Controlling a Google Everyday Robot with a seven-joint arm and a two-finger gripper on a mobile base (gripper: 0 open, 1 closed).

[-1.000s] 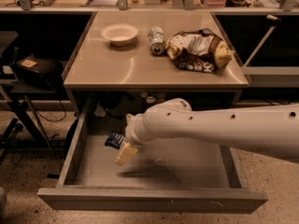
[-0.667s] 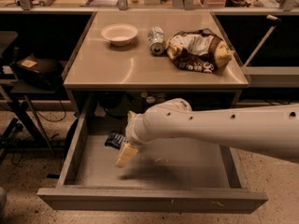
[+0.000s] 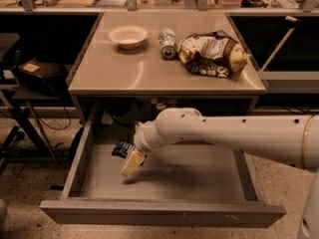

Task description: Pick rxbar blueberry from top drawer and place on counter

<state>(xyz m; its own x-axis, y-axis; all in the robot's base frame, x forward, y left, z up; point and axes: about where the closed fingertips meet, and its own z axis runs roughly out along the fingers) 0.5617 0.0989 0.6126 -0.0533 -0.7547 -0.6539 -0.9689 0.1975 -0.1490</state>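
Down at the left rear of the open top drawer (image 3: pixel 189 180), I have the gripper (image 3: pixel 130 164) angled just beside the rxbar blueberry (image 3: pixel 121 148), presumably for a pickup, with its jaws open.

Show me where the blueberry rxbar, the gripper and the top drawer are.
rxbar blueberry (image 3: pixel 121 149): camera view, exposed dark wrapper end.
gripper (image 3: pixel 128 166): camera view, pale tip, inside the drawer by the bar.
top drawer (image 3: pixel 164 214): camera view, front panel.
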